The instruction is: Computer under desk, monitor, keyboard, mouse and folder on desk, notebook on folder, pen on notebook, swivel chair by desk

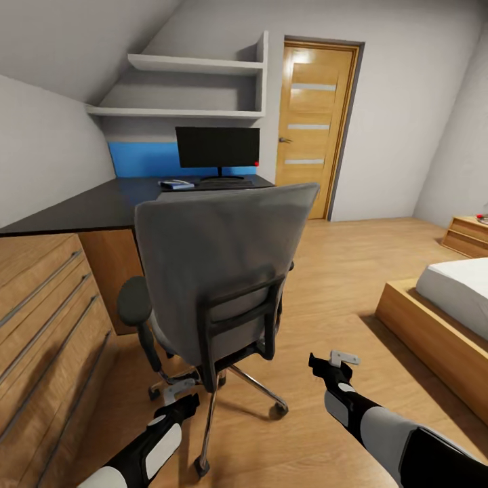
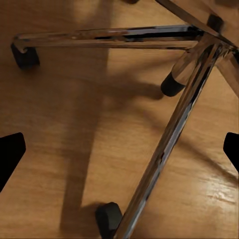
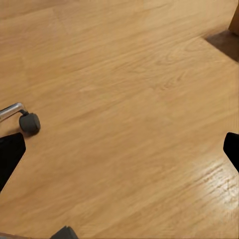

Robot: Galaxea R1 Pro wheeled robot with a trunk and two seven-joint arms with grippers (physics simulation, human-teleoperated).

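Observation:
The grey swivel chair (image 1: 217, 264) stands mid-floor with its back to me, and the backrest hides its seat. Beyond it the black desk (image 1: 88, 207) carries the monitor (image 1: 217, 147), with the keyboard (image 1: 225, 181) lying flat before its stand. Left of the keyboard lies a small flat blue-and-dark thing (image 1: 176, 184), too small to name. My left gripper (image 1: 183, 396) hangs open low over the chair's chrome star base (image 2: 174, 119). Over bare floor to the chair's right, my right gripper (image 1: 332, 362) is open, with one caster (image 3: 29, 122) nearby. The computer, mouse, folder, notebook and pen are out of view.
A light wooden drawer unit (image 1: 41, 325) lines the left side. A long blue panel (image 1: 139, 159) backs the desk under white shelves (image 1: 196, 64). A wooden door (image 1: 315, 129) is behind, with a bed (image 1: 454, 291) and a low nightstand (image 1: 468, 234) at right. Wood floor (image 1: 339, 271) lies between chair and bed.

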